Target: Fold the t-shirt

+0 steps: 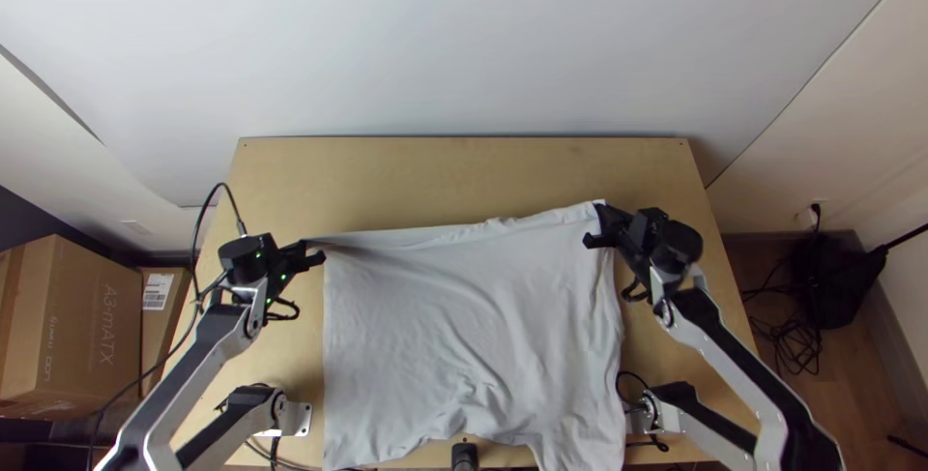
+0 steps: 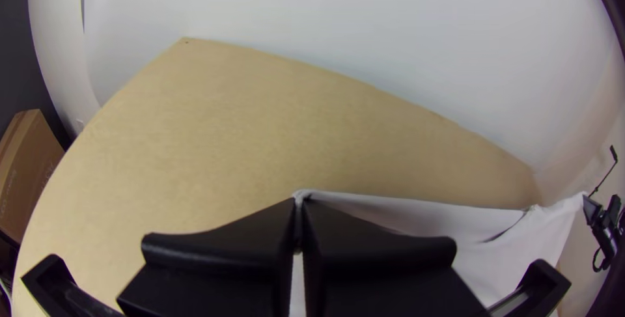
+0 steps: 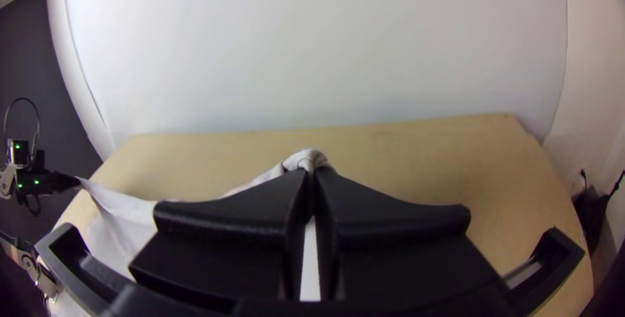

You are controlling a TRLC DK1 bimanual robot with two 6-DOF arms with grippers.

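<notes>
A white t-shirt (image 1: 464,326) hangs stretched between the two grippers in the top view, its lower part wrinkled and reaching the table's near edge. My left gripper (image 1: 315,250) holds its upper left corner; in the left wrist view the left gripper (image 2: 299,226) is shut on a thin pinch of the t-shirt (image 2: 416,216). At the upper right corner is my right gripper (image 1: 595,224). Seen in the right wrist view, the right gripper (image 3: 310,193) is shut on a bunched bit of the t-shirt (image 3: 133,216). The cloth edge between them sags slightly.
The light wooden table (image 1: 416,176) shows bare beyond the cloth and along both sides. A black device (image 1: 465,456) stands at the near edge's middle. Cardboard boxes (image 1: 72,326) are left of the table, and cables (image 1: 788,340) lie on the floor at right.
</notes>
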